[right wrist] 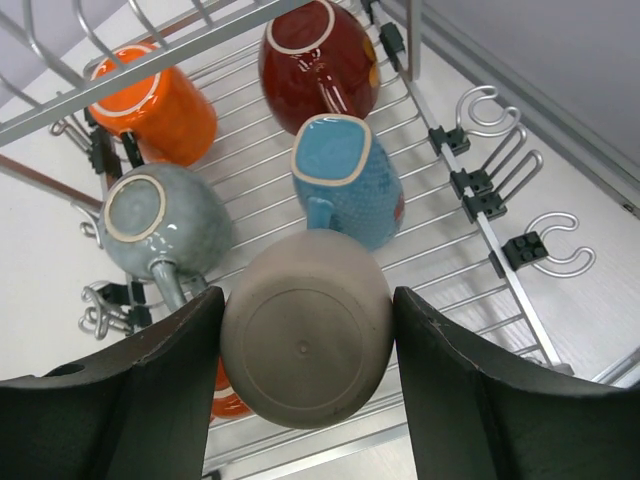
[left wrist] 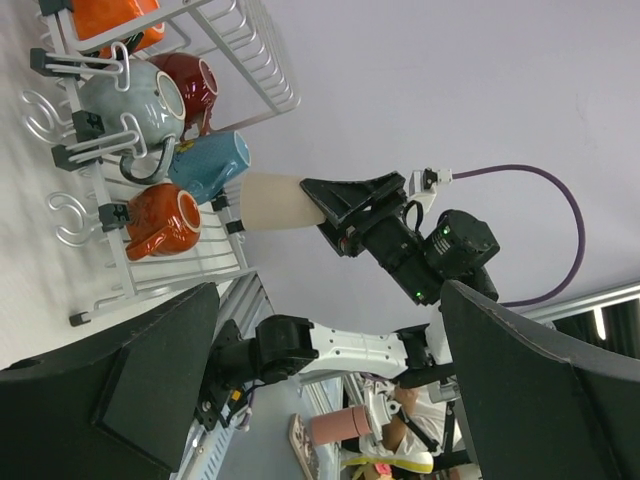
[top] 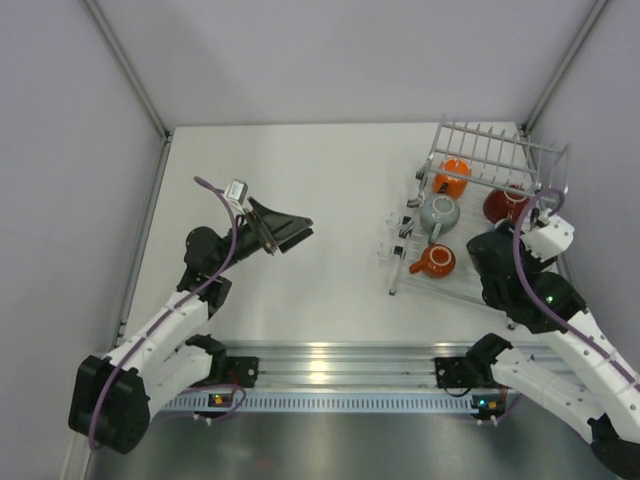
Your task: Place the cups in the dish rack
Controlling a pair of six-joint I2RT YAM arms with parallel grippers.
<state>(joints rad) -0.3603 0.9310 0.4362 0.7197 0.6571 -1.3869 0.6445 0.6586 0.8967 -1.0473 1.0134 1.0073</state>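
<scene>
The dish rack (top: 470,290) stands at the right of the table. In it lie a bright orange cup (top: 453,175), a grey cup (top: 439,212), a dark red cup (top: 505,205) and a squat orange-red cup (top: 435,260). My right gripper (right wrist: 307,300) is shut on the cream cup (right wrist: 305,340), held bottom toward the camera over the rack's near part, next to the light blue cup (right wrist: 348,180). The left wrist view shows the cream cup (left wrist: 280,203) in those fingers beside the blue cup (left wrist: 212,165). My left gripper (top: 290,232) is open and empty over the table's middle.
The rack's upright tines (top: 495,150) rise at its far side, and wire hooks (top: 392,235) stick out from its left edge. Grey walls close in the table; the right wall stands right behind the rack. A metal rail (top: 330,360) runs along the near edge.
</scene>
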